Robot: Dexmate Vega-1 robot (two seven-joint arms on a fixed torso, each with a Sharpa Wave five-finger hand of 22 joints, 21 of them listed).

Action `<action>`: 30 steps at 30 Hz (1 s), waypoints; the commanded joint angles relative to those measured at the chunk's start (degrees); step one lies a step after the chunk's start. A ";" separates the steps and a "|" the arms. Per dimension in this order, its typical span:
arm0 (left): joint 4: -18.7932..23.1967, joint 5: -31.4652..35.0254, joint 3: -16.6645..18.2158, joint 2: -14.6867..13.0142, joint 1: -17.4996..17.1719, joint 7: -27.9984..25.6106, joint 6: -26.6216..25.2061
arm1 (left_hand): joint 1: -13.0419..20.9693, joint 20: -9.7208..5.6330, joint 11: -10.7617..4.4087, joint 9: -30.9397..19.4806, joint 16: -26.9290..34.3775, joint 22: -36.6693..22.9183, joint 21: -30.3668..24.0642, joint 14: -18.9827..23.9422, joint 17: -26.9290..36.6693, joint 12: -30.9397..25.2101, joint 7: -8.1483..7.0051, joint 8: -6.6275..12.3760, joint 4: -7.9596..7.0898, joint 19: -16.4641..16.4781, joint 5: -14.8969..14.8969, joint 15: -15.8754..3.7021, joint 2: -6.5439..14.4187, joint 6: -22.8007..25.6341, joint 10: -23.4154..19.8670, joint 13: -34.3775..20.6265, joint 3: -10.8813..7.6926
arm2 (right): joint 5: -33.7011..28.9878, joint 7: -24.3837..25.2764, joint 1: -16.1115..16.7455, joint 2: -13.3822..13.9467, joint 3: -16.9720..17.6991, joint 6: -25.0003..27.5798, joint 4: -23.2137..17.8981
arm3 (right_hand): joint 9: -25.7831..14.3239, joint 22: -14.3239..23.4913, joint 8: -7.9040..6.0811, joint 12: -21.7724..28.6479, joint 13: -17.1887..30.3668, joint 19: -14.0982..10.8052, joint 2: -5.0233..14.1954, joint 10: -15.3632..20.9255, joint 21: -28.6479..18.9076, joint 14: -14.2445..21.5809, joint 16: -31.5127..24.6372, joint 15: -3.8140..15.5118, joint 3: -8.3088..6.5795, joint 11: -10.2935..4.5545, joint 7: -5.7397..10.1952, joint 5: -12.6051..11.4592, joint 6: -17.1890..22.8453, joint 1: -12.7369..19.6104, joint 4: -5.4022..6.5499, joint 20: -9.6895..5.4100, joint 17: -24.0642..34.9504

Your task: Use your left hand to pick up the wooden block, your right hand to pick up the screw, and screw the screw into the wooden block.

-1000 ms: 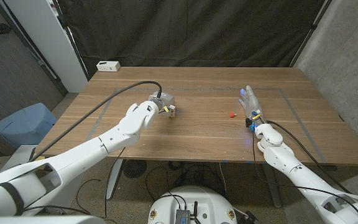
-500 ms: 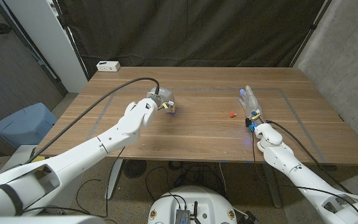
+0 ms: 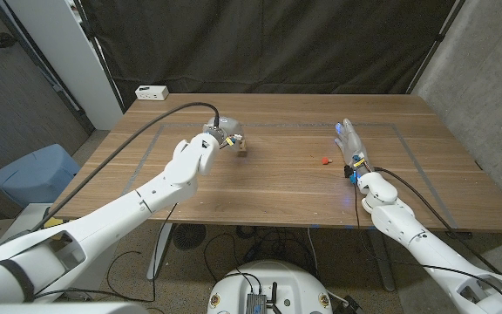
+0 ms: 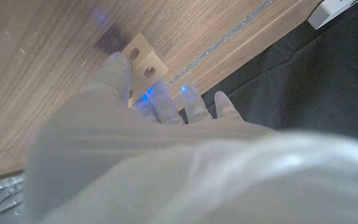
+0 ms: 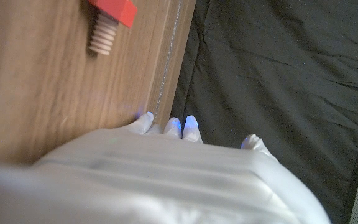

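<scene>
From the head view, the left hand [image 3: 219, 137] reaches over the bench [image 3: 277, 187] with the wooden block [image 3: 242, 146] held in its fingers. The right hand [image 3: 352, 146] stands fingers apart, empty, the screw [image 3: 324, 160] nearby. The left wrist view shows the block [image 4: 143, 61] held above the bench, holed face showing, fingers [image 4: 118, 71] beside it. In the right wrist view, the screw [image 5: 109, 23] lies flat, red head one end, threaded shaft the other.

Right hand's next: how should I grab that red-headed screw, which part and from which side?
A judgement: pinch the screw by its red head, not the pale threaded shank. It lies on its side on the table, so the head is the widest, blocky part, and the threads stay free for the wooden block. The right hand sits beside it, so come down from above, closing across the head.
</scene>
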State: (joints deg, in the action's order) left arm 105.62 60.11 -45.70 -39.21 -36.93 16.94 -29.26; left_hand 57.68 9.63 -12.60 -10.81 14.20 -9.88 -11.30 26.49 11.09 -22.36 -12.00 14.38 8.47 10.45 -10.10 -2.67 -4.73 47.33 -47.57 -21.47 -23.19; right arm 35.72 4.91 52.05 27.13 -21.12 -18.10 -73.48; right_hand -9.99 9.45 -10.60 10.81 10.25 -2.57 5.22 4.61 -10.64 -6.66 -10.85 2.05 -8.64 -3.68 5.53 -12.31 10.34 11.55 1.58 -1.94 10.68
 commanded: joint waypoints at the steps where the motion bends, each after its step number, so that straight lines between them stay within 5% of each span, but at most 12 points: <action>1: 0.54 -5.53 1.79 1.05 -0.03 -2.39 -1.76 | 0.52 0.44 -0.14 -0.11 0.22 -0.08 0.18 0.43 0.13 -0.18 0.11 0.07 0.00 0.25 -0.05 -5.21 0.51 0.44 -0.48 -0.32 0.29 | -1.71 1.19 1.00 1.89 0.43 -0.22 -4.03 | -0.19 0.18 -0.15 0.04 0.16 -0.46 0.50 0.03 -0.17 0.12 -0.36 1.68 -0.16 -0.32 0.25 -0.27 0.19 -0.04 -0.29 -1.72 0.03; 15: 0.29 -14.78 3.35 2.19 0.31 -8.33 -1.65 | 0.51 0.56 -0.15 -0.13 0.27 -0.09 0.18 0.72 0.16 -0.01 0.15 0.06 -0.05 0.34 -0.08 -5.29 0.73 1.17 -0.81 -0.53 0.64 | -4.60 3.47 3.33 8.14 1.22 5.50 -12.01 | -0.19 0.16 -0.07 -0.05 0.16 -0.42 0.53 -0.16 -0.12 -0.09 -0.21 1.79 -0.49 -0.34 0.77 -0.33 0.02 0.74 -0.91 -1.95 -0.10; 30: -1.09 -24.54 4.01 2.54 1.78 -13.00 -0.32 | 0.63 0.89 -0.14 -0.16 0.19 -0.09 0.20 0.71 0.18 0.26 0.09 -0.25 -0.03 0.40 -0.12 -5.29 0.96 1.20 -0.95 -0.74 0.96 | -7.82 3.02 4.23 14.55 1.70 10.39 -17.91 | -0.24 0.10 -0.68 0.04 0.21 -0.13 0.47 -0.06 0.02 -0.25 -0.11 1.80 -1.85 -0.61 2.13 -0.16 1.58 4.22 -3.66 -1.36 -0.28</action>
State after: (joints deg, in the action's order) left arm 105.42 42.08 -42.02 -36.89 -36.11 7.45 -30.56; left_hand 58.13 10.03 -12.70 -10.79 14.20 -9.88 -11.30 26.71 11.07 -21.93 -11.89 14.32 8.29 10.86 -10.10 -2.88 -4.27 48.03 -47.97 -21.94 -22.41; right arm 30.23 8.01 55.63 37.23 -19.76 -10.80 -87.18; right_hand -9.99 9.45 -10.82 10.81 10.25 -2.57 5.66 4.39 -10.64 -6.66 -10.86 2.05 -10.19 -3.90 7.41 -12.31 11.17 14.70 -1.34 -1.94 10.39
